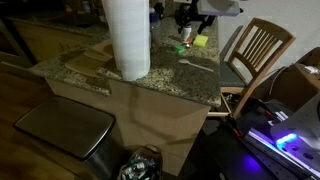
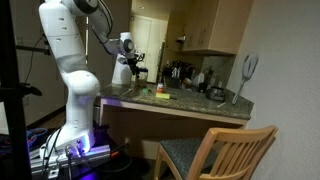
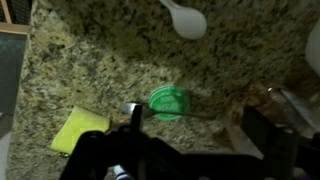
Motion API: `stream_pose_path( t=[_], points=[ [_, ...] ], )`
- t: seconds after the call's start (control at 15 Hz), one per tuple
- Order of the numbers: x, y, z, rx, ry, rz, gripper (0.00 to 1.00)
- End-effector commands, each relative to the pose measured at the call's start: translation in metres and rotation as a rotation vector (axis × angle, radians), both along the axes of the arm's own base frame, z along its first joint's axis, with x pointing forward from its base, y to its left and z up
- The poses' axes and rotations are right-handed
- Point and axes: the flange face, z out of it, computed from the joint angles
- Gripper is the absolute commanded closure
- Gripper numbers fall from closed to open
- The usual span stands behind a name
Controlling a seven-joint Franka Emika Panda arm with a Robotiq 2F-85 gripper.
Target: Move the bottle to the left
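Note:
My gripper is open, its two dark fingers wide apart low over the granite counter, with nothing between them. A green round lid lies just ahead of the left finger. A pale, blurred shape with a brownish tint lies by the right finger; it may be the bottle, I cannot tell. In an exterior view a small reddish-orange bit shows right under the gripper. In an exterior view the gripper hangs over the counter's near-arm end.
A tall white paper-towel roll stands on the counter. A yellow sponge and a white spoon lie near the lid. Jars and utensils crowd the counter's back. A wooden chair stands beside it.

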Motion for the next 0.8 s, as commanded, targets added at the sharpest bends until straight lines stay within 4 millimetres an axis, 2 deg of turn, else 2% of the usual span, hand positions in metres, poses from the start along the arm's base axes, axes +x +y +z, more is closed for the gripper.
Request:
stream_pose_path(
  t=[0.0,0.13,0.2,0.27,0.33,0.4,0.53,0.73],
  points=[
    [-0.002,-0.083,0.041,0.057,-0.105,-0.161,0.00],
    [0.003,-0.140,0.063,0.119,-0.152,-0.267,0.00],
    [0.014,-0.105,0.053,0.076,-0.104,-0.208,0.00],
    [0.013,-0.126,0.064,0.094,-0.127,-0.245,0.00],
    [0.010,-0.139,0.069,0.103,-0.139,-0.265,0.00],
    [0.008,-0.144,0.072,0.107,-0.145,-0.275,0.00],
    [0.006,-0.140,0.070,0.106,-0.146,-0.269,0.00],
    [0.045,-0.161,0.035,0.183,-0.097,-0.339,0.00]
  ],
)
